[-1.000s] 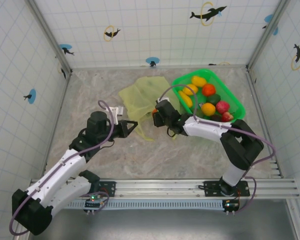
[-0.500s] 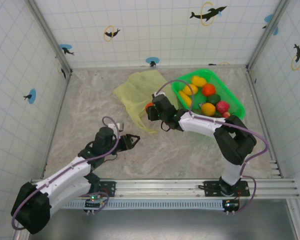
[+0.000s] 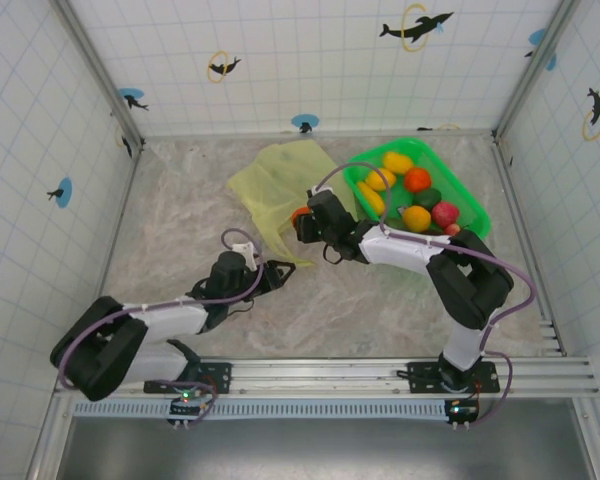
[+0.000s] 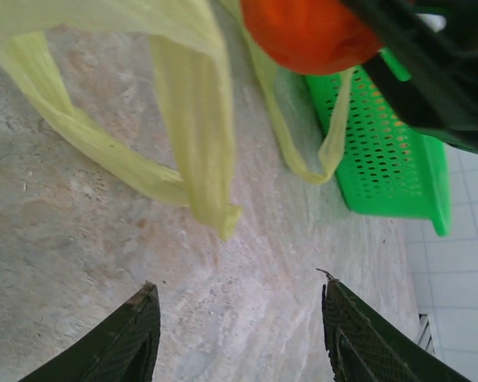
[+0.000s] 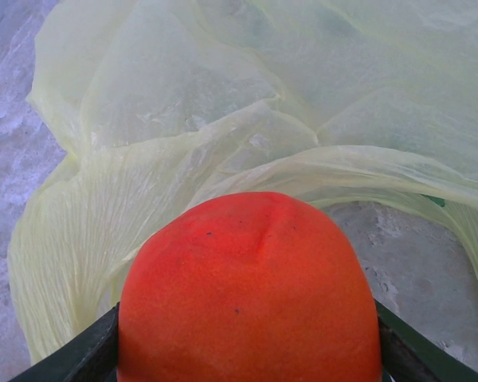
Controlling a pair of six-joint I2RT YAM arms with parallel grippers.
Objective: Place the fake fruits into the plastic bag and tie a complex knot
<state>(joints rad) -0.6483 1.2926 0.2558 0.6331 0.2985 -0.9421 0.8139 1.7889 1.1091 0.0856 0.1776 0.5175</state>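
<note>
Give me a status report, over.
Left gripper: jaws open, empty, short of bag handles. Right gripper shut on orange fruit at bag edge. Other fruits in tray. Bag unheld.

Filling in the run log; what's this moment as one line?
left jaws: open, empty, near plastic bag handles | right jaws: shut on orange fruit at bag's edge | other fruits: in green tray

Left arm lay low and folded, near and to the left of the plastic bag [image 3: 275,185]. The left tool [image 3: 277,272] pointed at the bag's near edge, fingers [image 4: 135,338] spread with nothing between them. Right arm extended leftward, forearm level. The right tool [image 3: 303,222] stood at the bag's right edge, jaws clamped on an orange-red fruit [image 5: 249,286].
</note>
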